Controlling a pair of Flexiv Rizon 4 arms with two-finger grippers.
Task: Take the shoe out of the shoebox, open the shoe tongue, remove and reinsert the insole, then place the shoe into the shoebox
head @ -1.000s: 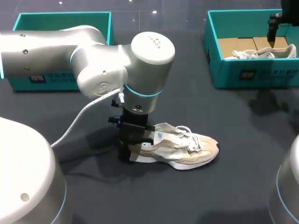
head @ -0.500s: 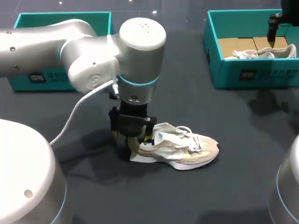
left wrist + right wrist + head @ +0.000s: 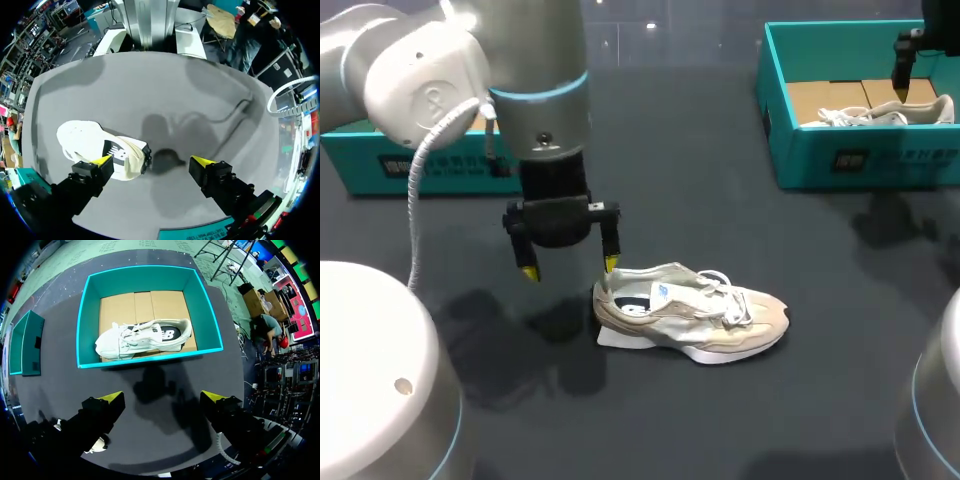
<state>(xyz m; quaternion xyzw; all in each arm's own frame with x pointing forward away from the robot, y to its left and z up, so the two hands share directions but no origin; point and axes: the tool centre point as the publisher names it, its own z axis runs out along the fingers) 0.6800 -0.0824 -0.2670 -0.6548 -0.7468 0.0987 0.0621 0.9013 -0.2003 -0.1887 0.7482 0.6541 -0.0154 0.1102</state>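
Observation:
A beige sneaker (image 3: 695, 318) sits upright on the dark table, toe pointing right, its white insole showing in the opening. My left gripper (image 3: 570, 267) hangs open just above and left of its heel, touching nothing. In the left wrist view the sneaker (image 3: 97, 147) lies below, its heel reaching in between the spread fingers, with my left gripper (image 3: 152, 161) empty. The teal shoebox (image 3: 860, 160) stands at the back right and holds a second sneaker (image 3: 885, 113). My right gripper (image 3: 162, 397) hovers open above the table in front of the box.
A second teal box lies at the back left, partly behind my left arm; the right wrist view shows this box (image 3: 27, 342) beside the shoebox. Bare dark table (image 3: 740, 230) stretches between the sneaker and the shoebox.
My left gripper has opened, let go of the sneaker's heel, and risen up and to the left. The sneaker stays on the table. The right arm has not moved.

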